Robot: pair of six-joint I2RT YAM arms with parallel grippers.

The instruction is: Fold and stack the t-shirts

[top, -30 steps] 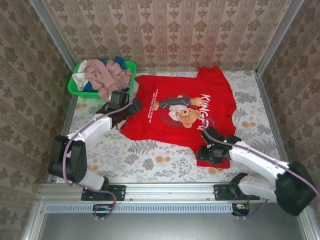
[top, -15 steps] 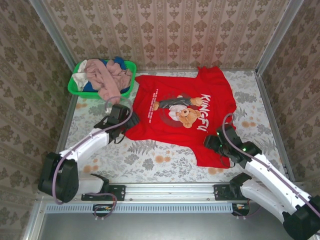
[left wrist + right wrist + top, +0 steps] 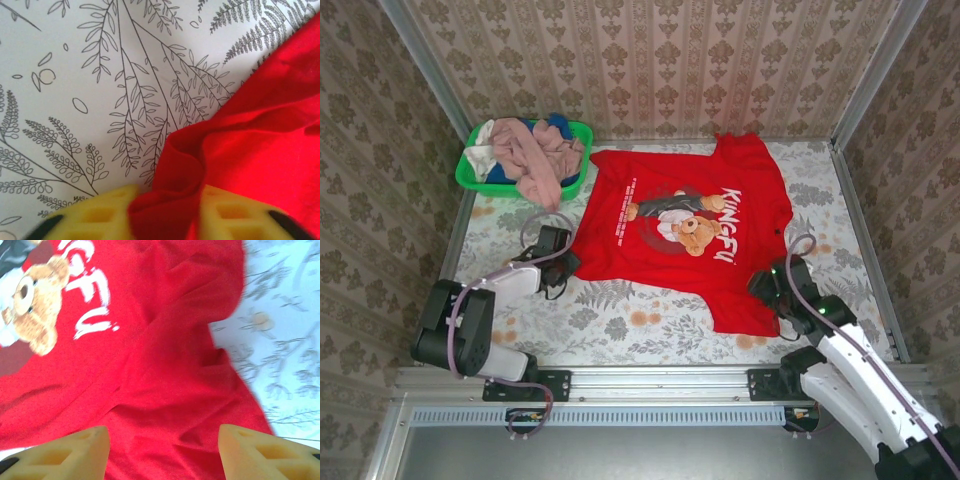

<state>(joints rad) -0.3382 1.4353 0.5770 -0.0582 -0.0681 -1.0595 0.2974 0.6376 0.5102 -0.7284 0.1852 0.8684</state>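
- Red t-shirt (image 3: pixel 680 225) lies flat, long axis left to right, collar pointing right.
- Green basket (image 3: pixel 475 184) holds crumpled pink, blue and white clothes (image 3: pixel 525 150).
- Left gripper (image 3: pixel 165 220) pinches the shirt's edge; right gripper (image 3: pixel 162 450) is spread over it.

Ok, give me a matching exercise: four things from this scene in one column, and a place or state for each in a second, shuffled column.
Column one
1. red t-shirt
2. green basket
3. left end effector
4. right end effector

Column two
A. open above red cloth
B. far-left corner, full of clothes
C. spread out, print up
D. pinching the shirt's edge

Pairs: 1-C, 2-B, 3-D, 4-A
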